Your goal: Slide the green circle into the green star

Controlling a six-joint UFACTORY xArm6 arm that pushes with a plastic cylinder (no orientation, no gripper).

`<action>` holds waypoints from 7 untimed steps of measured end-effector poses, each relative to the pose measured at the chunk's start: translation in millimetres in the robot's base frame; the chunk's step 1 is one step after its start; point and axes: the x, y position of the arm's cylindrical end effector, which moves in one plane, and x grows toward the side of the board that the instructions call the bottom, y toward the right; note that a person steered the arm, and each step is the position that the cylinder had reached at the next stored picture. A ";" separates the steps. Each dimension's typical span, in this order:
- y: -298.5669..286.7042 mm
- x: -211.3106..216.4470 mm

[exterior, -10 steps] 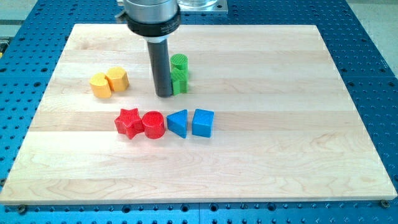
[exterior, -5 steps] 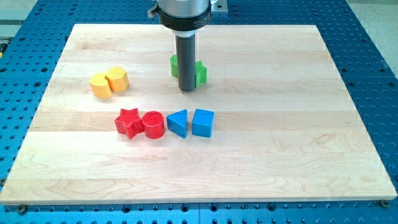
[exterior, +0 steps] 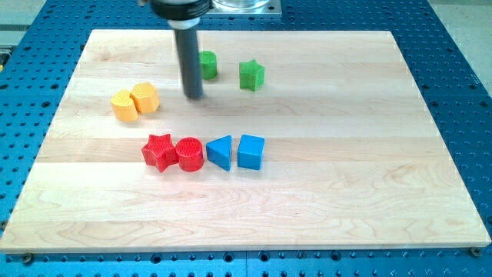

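- The wooden board (exterior: pixel 323 192) is lying on a blue perforated table (exterior: pixel 461 92); its pale planks are showing a fine lengthwise grain.
- Two yellow blocks are sitting at the view's left, touching: a rounded yellow block (exterior: pixel 123 105) and, to its right, a yellow block (exterior: pixel 144 98) with flat faces; their exact shapes are hard to make out.
- Lower down, a row is running rightward: a red star (exterior: pixel 159 151) touching a red circle (exterior: pixel 190 154), then a blue triangle (exterior: pixel 221 151) just beside a blue cube (exterior: pixel 250 151). All are showing ribbed, matte tops.
- The dark, smooth rod is standing upright, and my tip (exterior: pixel 194 96) is resting on the board just left of and slightly below the green circle (exterior: pixel 207 65), right of the yellow pair.
- The arm is carrying no claw, only this rod, so there is nothing spread or pinching.
- The green circle is sitting near the view's top, partly hidden by the rod.
- The green star (exterior: pixel 250 75) is standing to its right, apart from it, with bare wood between.
- No readable writing is showing anywhere.
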 end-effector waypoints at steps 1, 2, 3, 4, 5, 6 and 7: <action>-26.6 -30.0; -25.3 -69.5; -18.9 -84.7; 21.9 -84.7; 61.2 -84.8; 81.2 -84.8; 86.1 -84.8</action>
